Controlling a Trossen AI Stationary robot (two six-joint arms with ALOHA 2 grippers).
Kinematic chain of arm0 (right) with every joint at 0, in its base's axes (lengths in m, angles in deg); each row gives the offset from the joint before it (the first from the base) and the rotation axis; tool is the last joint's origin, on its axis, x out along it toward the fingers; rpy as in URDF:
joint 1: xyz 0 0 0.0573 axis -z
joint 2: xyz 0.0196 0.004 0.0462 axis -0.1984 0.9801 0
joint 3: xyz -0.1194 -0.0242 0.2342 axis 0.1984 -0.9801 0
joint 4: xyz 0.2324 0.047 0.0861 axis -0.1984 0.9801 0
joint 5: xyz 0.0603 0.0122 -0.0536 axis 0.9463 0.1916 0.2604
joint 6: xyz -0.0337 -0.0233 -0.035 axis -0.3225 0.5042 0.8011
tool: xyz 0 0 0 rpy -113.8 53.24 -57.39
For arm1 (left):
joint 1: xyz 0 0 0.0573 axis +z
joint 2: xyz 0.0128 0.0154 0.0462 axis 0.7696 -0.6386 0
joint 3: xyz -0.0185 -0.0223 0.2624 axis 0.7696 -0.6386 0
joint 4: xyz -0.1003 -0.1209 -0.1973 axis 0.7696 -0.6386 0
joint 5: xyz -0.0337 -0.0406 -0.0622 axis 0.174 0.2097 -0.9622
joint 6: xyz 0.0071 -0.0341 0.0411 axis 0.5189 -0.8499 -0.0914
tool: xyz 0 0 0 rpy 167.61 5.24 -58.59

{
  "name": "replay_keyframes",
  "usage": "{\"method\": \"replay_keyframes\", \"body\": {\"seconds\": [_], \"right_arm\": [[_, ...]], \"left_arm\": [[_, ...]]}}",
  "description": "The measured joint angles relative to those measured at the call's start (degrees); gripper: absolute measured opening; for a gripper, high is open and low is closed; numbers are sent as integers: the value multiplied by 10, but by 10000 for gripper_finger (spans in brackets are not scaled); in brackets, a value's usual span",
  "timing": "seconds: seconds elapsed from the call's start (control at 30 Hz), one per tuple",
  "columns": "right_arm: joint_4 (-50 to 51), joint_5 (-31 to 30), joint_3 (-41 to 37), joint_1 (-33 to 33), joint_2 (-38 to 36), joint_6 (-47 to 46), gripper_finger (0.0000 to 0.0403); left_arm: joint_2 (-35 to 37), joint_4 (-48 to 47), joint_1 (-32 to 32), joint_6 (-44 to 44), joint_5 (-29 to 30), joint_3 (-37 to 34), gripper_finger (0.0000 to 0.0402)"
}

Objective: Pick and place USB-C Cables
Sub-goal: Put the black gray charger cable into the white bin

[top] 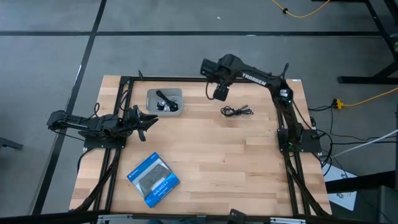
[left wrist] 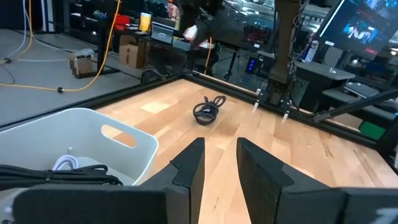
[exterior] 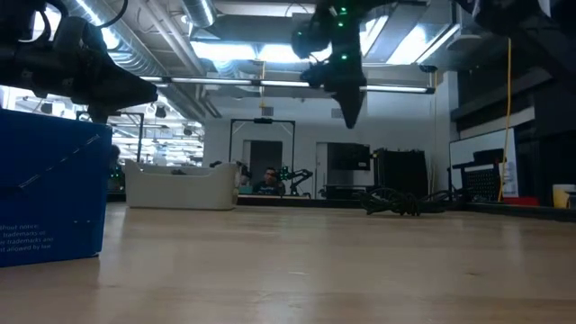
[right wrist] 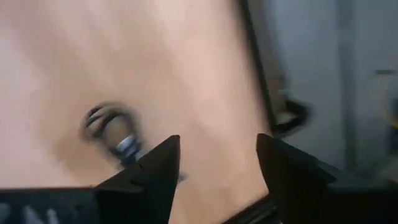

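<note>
At the near side of the wooden surface (top: pixel 211 155) lay a blue-and-black flat box (top: pixel 153 179), flat and apart from everything else; in the low view its blue side (exterior: pixel 49 189) filled the left edge. Farther in, at the surface's left side, the left tool (top: pixel 148 120) waited just beside the near corner of a light grey bin (top: pixel 164 102), its two dark fingers (left wrist: pixel 189 168) parted only narrowly and holding nothing. The bin's white wall (left wrist: pixel 118 140) rose close in front of the left wrist camera, and inside it lay some of the USB-C cables: a black bundle (top: pixel 163 99) and whitish pieces (top: pixel 169 107), touching one another, though how many could not be told. To the right of the bin, well apart from it, the thin loose black coil (top: pixel 237 111) rested on the bare wood, its loops spread out and one end trailing; it showed also from the left wrist (left wrist: pixel 208 110) and low across the boards (exterior: pixel 392 202). Beyond it, toward the far edge, the right tool (top: pixel 219 94) hung above the surface between bin and coil, pointing down, its fingers (right wrist: pixel 155 168) spread wide and empty. In the room behind, a person (exterior: pixel 270 180) sat at a distance.
</note>
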Motion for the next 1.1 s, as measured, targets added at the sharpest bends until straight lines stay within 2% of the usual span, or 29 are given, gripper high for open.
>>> {"method": "replay_keyframes", "body": {"seconds": [0.13,0.27,0.43,0.67,0.93,1.1], "right_arm": [[-1,101,-94,15,-41,30,216],[-31,139,-227,20,-100,42,216],[-137,142,-392,21,-170,25,216],[-314,143,-559,19,-219,-14,216],[-475,134,-682,19,-221,-51,216],[-566,124,-714,17,-225,-73,216]], "left_arm": [[0,0,0,0,0,0,86],[0,0,0,0,0,0,86],[0,0,0,0,0,0,86],[0,0,0,0,1,0,86],[0,0,0,0,1,0,86],[0,0,0,0,1,0,86]]}}
